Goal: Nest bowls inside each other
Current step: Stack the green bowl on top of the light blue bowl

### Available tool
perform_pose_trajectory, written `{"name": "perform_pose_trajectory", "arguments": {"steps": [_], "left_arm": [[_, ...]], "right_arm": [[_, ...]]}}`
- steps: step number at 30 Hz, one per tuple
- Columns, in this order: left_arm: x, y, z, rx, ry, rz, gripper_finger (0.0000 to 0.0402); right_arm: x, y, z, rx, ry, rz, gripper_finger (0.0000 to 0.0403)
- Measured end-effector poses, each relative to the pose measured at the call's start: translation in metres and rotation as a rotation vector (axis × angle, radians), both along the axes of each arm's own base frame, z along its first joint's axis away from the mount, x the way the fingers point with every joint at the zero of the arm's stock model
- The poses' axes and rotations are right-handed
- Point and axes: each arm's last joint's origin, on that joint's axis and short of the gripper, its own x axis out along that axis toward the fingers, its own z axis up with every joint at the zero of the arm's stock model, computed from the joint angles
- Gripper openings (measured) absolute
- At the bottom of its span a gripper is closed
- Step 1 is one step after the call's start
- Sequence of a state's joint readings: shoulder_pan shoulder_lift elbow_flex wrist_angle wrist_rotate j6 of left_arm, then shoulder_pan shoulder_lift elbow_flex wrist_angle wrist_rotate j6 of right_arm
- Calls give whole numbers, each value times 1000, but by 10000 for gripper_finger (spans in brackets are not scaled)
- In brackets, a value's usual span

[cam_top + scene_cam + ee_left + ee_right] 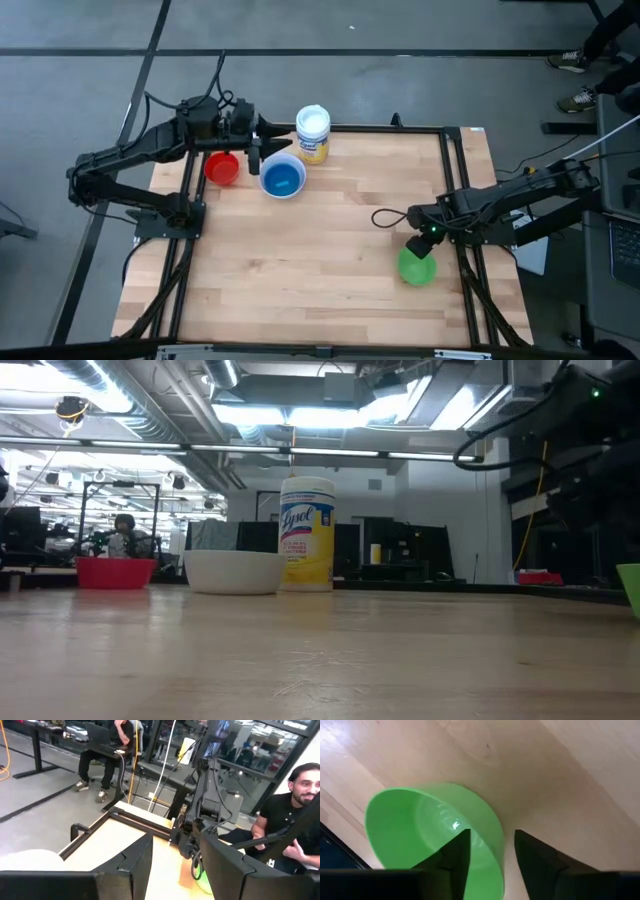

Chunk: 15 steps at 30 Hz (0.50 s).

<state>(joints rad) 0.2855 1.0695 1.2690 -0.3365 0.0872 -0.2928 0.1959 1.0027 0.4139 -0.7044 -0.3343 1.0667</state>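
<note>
Bowls sit on a pale wooden butcher-block table [300,250] edged by a black metal frame. Seen from above, the largest, a smooth white plastic bowl [282,178] with a blue bowl [283,181] nested inside, rests toward eleven o'clock of the table's centre. Just beside it at one o'clock stands a yellow cylindrical jar [313,135] with a white lid. At its nine o'clock, close by, sits a shallow red bowl [222,168]. A glossy, round green bowl [416,267] lies well apart, toward four o'clock of the table's centre.

The left gripper [254,150] hovers high above the table, its blocky dark fingers [135,865] parted and empty. The right gripper [425,243] is at the green bowl's twelve o'clock rim. Its wrist camera shows one dark finger [455,852] inside the bowl and the other outside, straddling the thin wall; whether they actually pinch it is hard to tell.

Beyond the table, seated people [285,820] appear at desks.
</note>
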Motion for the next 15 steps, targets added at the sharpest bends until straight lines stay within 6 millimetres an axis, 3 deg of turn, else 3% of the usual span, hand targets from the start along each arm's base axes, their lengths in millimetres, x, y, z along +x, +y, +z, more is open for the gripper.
{"name": "perform_pose_trajectory", "arguments": {"steps": [2,5,11,15], "left_arm": [[0,0,-1,-2,5,-1,161],[0,0,0,-2,5,-2,161],[0,0,0,-2,5,-2,161],[0,0,0,1,1,-2,161]], "right_arm": [[0,0,-1,8,-8,2,118],[0,-1,-2,-19,-14,-4,26],[7,-5,4,-86,-68,-50,6],[24,-14,29,-173,-177,-131,4]]}}
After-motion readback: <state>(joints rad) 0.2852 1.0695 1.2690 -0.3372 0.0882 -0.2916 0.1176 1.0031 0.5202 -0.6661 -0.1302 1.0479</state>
